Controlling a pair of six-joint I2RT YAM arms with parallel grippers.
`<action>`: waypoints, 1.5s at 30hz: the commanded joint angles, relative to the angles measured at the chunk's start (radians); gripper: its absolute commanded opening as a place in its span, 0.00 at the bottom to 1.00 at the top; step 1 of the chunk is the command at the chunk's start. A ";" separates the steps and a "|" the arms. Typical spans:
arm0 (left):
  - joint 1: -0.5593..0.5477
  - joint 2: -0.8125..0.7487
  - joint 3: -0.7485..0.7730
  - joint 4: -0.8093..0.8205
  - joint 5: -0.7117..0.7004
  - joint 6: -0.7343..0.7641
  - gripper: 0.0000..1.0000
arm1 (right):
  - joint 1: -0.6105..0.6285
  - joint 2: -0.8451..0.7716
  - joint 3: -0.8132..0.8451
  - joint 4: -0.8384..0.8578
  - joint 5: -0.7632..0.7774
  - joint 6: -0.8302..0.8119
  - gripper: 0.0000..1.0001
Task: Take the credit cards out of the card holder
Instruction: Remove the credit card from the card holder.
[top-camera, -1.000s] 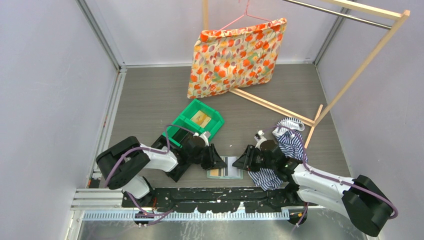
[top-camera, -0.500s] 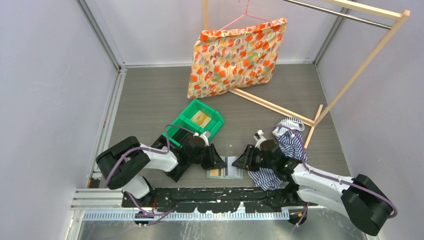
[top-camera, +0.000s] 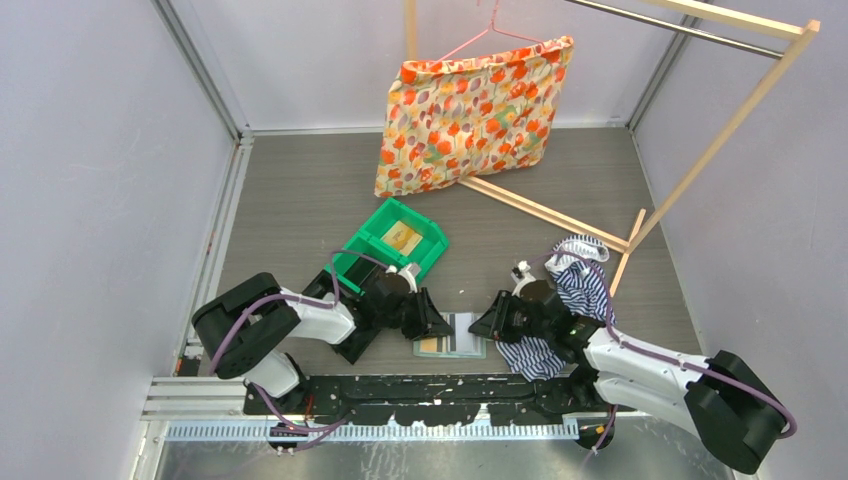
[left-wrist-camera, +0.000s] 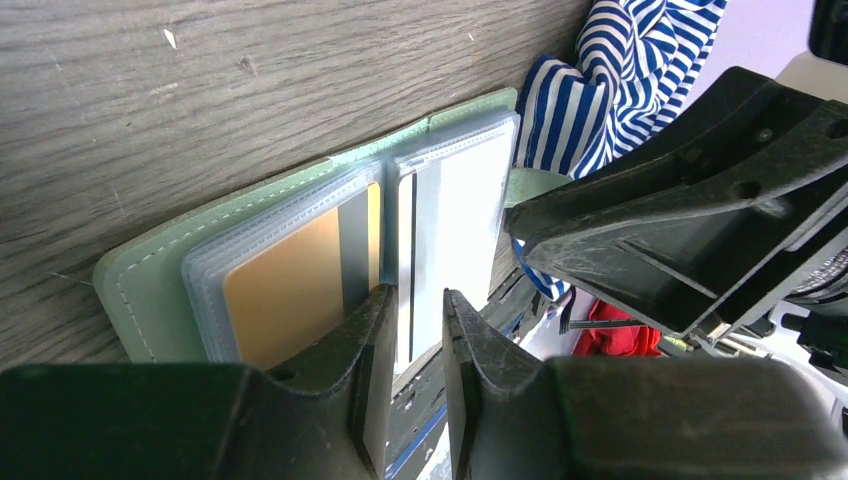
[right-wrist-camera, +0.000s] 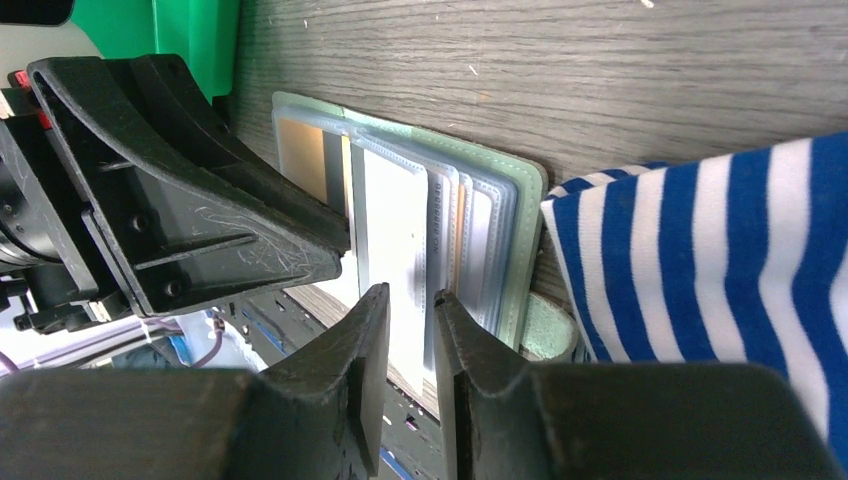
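Observation:
The sage-green card holder (top-camera: 450, 346) lies open on the table between my two grippers. Its clear sleeves hold a tan-gold card (left-wrist-camera: 285, 300) on one side and a greyish-white card (left-wrist-camera: 465, 220) on the other. My left gripper (left-wrist-camera: 415, 292) hovers at the middle fold, jaws a narrow gap apart with nothing between them. My right gripper (right-wrist-camera: 410, 290) faces it from the other side, over the white card (right-wrist-camera: 395, 220), jaws also a narrow gap apart and empty. The gold card (right-wrist-camera: 300, 155) and the holder's green edge (right-wrist-camera: 525, 200) show beyond it. In the top view the grippers (top-camera: 435, 322) (top-camera: 487, 320) flank the holder.
A bright green bin (top-camera: 425, 250) with a tan item inside stands behind the left gripper. A blue-striped cloth (top-camera: 575, 285) lies against the holder's right side. A floral bag (top-camera: 475, 110) hangs on a wooden rack (top-camera: 700, 150) at the back.

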 joint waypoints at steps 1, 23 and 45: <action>-0.003 -0.001 -0.013 0.037 -0.015 -0.003 0.25 | 0.005 -0.094 0.046 -0.048 0.057 -0.001 0.30; -0.003 0.003 -0.010 0.035 -0.012 -0.007 0.25 | 0.005 0.051 0.050 0.084 -0.029 -0.006 0.31; -0.003 0.009 -0.012 0.043 -0.015 -0.009 0.25 | 0.007 0.086 0.031 0.107 -0.027 -0.014 0.31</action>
